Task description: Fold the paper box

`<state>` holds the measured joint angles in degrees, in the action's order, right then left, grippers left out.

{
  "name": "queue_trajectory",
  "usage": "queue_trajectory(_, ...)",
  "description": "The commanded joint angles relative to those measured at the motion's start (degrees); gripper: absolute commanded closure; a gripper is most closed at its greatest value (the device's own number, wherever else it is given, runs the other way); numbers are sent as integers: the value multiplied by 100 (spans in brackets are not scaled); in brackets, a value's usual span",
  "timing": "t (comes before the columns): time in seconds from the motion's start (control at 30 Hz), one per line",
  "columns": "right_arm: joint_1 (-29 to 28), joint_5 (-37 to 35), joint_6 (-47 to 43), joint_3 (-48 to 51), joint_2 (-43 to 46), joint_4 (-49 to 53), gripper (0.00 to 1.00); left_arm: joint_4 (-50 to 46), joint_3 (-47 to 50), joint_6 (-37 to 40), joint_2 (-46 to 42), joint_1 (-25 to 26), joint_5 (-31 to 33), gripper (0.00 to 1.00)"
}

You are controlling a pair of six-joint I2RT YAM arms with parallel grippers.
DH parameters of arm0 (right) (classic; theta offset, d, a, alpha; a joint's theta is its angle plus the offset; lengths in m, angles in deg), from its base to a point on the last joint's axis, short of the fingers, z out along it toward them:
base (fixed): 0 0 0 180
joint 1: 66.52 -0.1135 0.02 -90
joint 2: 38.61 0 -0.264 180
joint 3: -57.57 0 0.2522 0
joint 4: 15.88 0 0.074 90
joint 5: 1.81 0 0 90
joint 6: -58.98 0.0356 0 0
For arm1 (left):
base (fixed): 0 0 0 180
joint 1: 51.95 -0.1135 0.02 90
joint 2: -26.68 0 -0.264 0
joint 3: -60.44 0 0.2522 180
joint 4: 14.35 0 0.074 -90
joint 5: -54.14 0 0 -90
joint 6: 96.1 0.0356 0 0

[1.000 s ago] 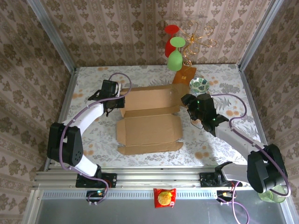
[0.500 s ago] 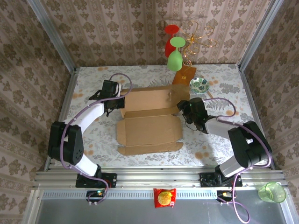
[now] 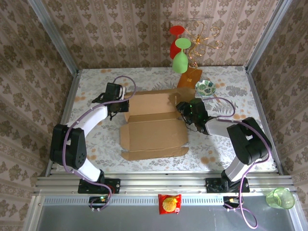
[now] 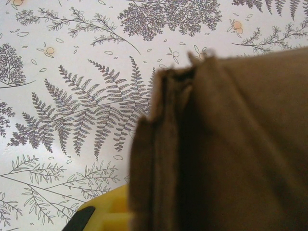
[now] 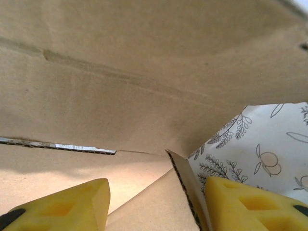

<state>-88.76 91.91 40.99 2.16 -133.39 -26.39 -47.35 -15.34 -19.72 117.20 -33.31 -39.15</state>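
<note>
The paper box (image 3: 154, 127) lies mid-worktop (image 3: 94, 139), its near panel flat and its far panel raised. My left tool (image 3: 118, 103) sits at the box's far-left corner, clamped on the cardboard. On the left wrist camera the doubled cardboard edge (image 4: 163, 144) runs right up against one yellow finger (image 4: 103, 216). My right tool (image 3: 182, 109) is at the box's right end with its jaws apart. On the right wrist camera a side flap's cut edge (image 5: 185, 192) stands between the two yellow fingers (image 5: 67, 204).
</note>
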Motion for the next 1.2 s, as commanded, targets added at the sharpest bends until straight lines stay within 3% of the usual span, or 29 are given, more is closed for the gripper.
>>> queue_trajectory(0.0,-70,93,14,-173,-53,-196,47,94,-146,-6,120,-62,-139,100)
queue_trajectory(0.47,-501,161,41,-479,-717,-276,54,129,-59,-52,80,-129,-230,100)
queue_trajectory(0.6,-492,255,-245,-615,-522,-100,54,80,-78,54,75,-228,-310,100)
queue_trajectory(0.7,-460,358,-993,-860,14,488,52,-29,-150,237,88,-390,-464,100)
queue_trajectory(0.83,-106,566,-1784,-660,1004,936,50,-165,-312,693,117,-645,-879,100)
queue_trajectory(1.0,731,870,-2018,-93,2159,926,49,-199,-420,1177,133,-887,-1227,100)
queue_trajectory(1.17,1547,1083,-2150,-73,2123,1232,53,100,-351,1442,99,-995,-1466,100)
